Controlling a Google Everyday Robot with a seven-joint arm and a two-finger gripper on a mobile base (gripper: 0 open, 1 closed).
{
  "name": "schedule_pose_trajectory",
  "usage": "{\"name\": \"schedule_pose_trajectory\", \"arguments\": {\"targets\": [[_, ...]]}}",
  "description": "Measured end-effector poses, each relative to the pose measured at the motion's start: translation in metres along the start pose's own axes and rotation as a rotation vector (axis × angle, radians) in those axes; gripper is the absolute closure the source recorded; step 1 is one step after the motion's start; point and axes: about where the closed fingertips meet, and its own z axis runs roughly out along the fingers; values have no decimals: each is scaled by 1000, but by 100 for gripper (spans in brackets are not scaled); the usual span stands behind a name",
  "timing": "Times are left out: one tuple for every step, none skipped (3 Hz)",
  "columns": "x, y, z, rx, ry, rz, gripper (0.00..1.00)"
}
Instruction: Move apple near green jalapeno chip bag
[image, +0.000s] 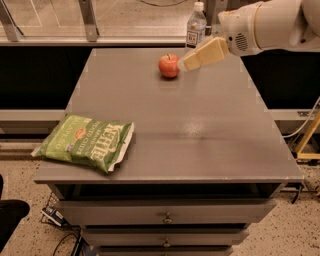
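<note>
The small red apple (169, 65) sits near the far edge of the grey table (200, 130). The light-green jalapeno chip bag (86, 142) lies flat at the front left corner, far from the apple. My gripper (189, 62) reaches in from the upper right on a white arm; its cream-coloured fingers (205, 53) point left and down, and the tip is still well above the apple's height. Nothing is held.
A clear water bottle (195, 26) with a white cap stands at the far edge just behind the gripper. The table has drawers (165, 216) below its front. A yellow frame (309, 136) stands to the right of the table.
</note>
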Motion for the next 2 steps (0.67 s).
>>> {"name": "schedule_pose_trajectory", "arguments": {"targets": [[1, -1, 15, -7, -14, 8, 0], [1, -9, 50, -28, -78, 27, 0]]}}
